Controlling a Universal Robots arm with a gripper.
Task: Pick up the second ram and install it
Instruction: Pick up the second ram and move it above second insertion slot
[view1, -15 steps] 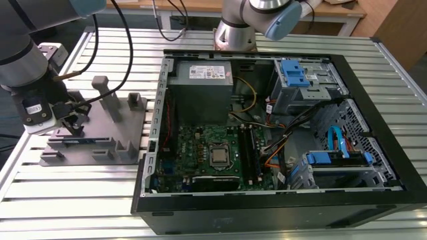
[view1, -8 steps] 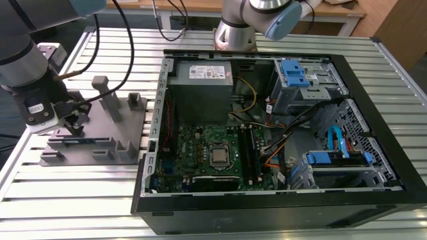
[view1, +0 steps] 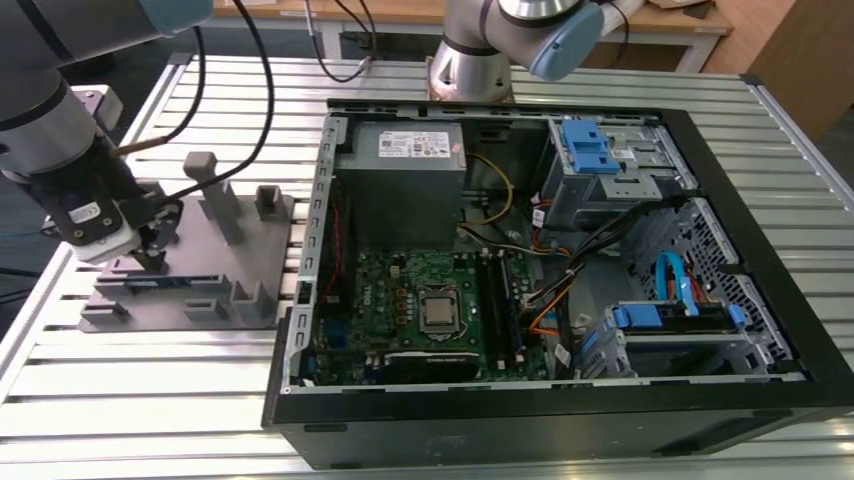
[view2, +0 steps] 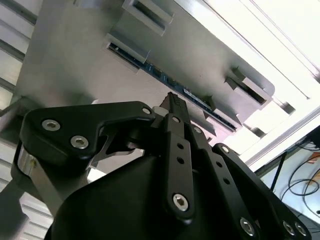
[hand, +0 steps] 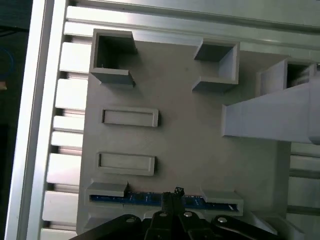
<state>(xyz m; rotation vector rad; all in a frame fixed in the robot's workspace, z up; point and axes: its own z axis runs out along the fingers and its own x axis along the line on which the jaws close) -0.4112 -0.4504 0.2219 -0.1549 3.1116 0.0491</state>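
Black two-fingered tool (view1: 151, 262) is down over the grey plastic holding fixture (view1: 247, 255) on the slatted aluminium counter (view1: 134, 400), at 9 o'clock from the open black computer case (view1: 534, 425). The long, thin dark-blue second ram (hand: 135, 198) stands on edge between two fixture blocks. In both wrist views the fingers (view2: 175, 130) are drawn together, empty, above the strip.
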